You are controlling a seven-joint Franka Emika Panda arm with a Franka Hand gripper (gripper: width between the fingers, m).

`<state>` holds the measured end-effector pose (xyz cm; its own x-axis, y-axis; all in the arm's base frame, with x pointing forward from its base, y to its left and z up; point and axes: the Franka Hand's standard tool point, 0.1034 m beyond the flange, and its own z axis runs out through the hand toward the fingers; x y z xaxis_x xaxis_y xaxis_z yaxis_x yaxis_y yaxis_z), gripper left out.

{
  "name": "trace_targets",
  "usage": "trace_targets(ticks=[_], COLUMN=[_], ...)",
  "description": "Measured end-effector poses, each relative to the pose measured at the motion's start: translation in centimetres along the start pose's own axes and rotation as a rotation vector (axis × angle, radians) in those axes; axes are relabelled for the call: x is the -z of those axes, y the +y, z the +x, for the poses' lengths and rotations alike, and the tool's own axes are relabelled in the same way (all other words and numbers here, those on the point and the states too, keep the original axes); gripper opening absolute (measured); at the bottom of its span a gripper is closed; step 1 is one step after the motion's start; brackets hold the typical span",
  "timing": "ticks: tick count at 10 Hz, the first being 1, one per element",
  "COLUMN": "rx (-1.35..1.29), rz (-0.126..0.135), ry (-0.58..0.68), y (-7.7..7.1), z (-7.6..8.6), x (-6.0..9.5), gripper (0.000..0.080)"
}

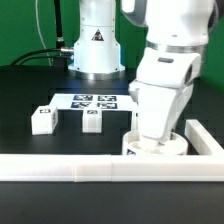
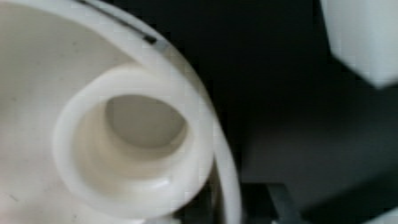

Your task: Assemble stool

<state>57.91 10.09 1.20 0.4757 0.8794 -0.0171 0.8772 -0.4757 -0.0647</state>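
Hanging straight down over the seat (image 1: 150, 151), the gripper (image 1: 157, 140) has its tips on either side of the seat's rim. The bulky white hand hides them in the exterior view, but the wrist view shows, if only faintly, that the fingers are nearly together, closed on the seat.

The seat lies flat on the black table (image 1: 30, 90). It sits in the corner of the long white rail (image 1: 80, 168), which passes just in front of the seat and turns back along the seat's side on the exterior view's right. Whether seat and rail touch cannot be told.

Up close in the wrist view, the seat (image 2: 71, 60) fills most of the picture. One round hole (image 2: 143, 120) with a raised rim is in plain sight, and beyond the seat's curved edge is dark table (image 2: 285, 120).

Two legs stand apart from the seat toward the exterior view's left, each showing a square tag on its top. One leg (image 1: 92, 120) is nearer the seat and the other leg (image 1: 42, 119) is farther off. The marker board (image 1: 92, 101) lies flat behind them, also to the seat's left in that view.
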Motion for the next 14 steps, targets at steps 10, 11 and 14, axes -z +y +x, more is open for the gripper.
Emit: trace_targets(ticks=[10,11,14], rx=[-0.012,-0.017,-0.061], rz=[-0.009,-0.010,-0.021], ry=[-0.004,-0.008,-0.013], y=[-0.1,0.2,1.7], z=[0.8,0.5,-2.4], x=[2.2,3.2,5.6], gripper=[0.0331,0.0504,0.0642])
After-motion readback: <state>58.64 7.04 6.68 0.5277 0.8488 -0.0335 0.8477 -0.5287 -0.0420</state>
